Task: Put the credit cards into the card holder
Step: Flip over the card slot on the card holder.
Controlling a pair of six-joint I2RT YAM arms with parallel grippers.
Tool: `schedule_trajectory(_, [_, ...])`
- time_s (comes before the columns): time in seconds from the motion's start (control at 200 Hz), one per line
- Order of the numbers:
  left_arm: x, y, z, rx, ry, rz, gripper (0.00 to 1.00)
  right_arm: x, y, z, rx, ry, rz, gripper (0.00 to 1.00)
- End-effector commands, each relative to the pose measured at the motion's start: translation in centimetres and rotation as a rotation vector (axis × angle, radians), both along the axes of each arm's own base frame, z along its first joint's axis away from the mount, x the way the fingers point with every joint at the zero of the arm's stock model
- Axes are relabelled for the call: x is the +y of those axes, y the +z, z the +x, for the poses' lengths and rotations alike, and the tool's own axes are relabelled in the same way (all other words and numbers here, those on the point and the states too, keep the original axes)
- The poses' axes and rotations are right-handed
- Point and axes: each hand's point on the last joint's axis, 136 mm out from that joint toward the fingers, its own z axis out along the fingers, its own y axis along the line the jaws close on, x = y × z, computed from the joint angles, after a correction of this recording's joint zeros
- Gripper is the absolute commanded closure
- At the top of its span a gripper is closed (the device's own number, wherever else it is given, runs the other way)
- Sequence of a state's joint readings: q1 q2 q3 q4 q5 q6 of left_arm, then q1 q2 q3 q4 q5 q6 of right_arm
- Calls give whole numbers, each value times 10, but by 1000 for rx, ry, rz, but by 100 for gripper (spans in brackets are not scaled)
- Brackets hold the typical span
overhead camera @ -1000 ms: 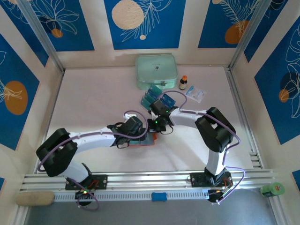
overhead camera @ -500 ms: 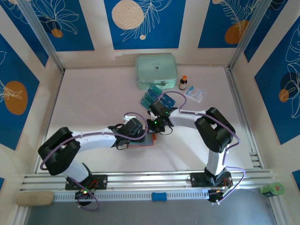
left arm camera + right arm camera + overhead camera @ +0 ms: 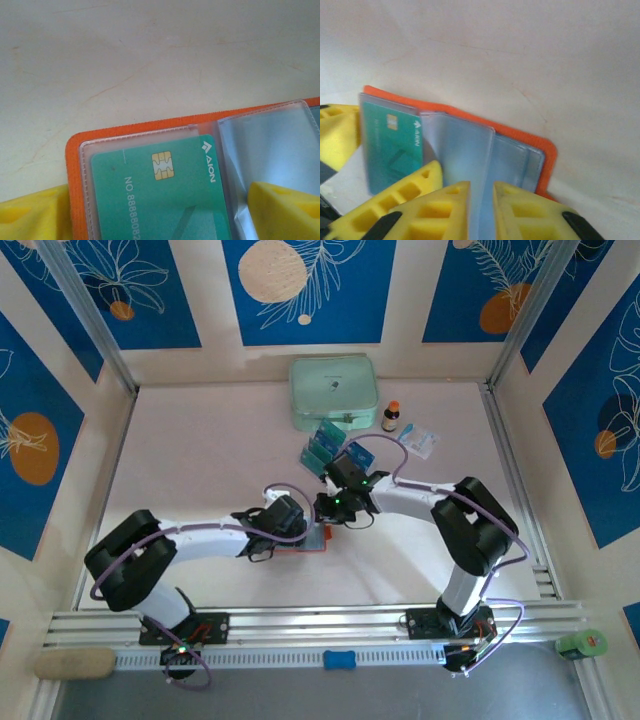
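1 card (image 3: 160, 200) inside holder (image 3: 74, 150), right arm (image 3: 420, 502) shifted

- Left arm (image 3: 200, 537): smooth white tube links joined by bulky, rounded black housings.
- Right arm (image 3: 412, 502): the same white links and black housings, with a small green light (image 3: 336, 502) at the wrist.
- Purple cables (image 3: 283, 483): thin, looping from joint to joint along each arm.
- Bases (image 3: 185, 630): low black blocks.
- Left gripper (image 3: 155, 190): blocky bright yellow fingers (image 3: 287, 210).
- Right gripper (image 3: 481, 187): yellow fingers (image 3: 442, 212) moulded with square hollow pockets and dark oval slots.
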State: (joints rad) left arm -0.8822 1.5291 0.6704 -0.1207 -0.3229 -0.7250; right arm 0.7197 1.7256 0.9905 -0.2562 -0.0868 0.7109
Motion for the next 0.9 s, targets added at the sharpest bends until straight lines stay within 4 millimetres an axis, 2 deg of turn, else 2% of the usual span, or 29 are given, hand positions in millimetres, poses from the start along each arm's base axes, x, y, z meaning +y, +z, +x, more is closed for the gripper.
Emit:
schedule_trajectory(0.0, [8, -11, -9, 19, -6, 26, 14, -1, 0, -5, 22, -24, 18, 77])
schedule_trajectory(0.35, [8, -11, -9, 15, -8, 23, 14, 5, -26, -12, 82, -21, 13, 77])
schedule_trajectory(0.895, [10, -9, -10, 4, -5, 11, 15, 22, -17, -17, 110, 16, 95, 80])
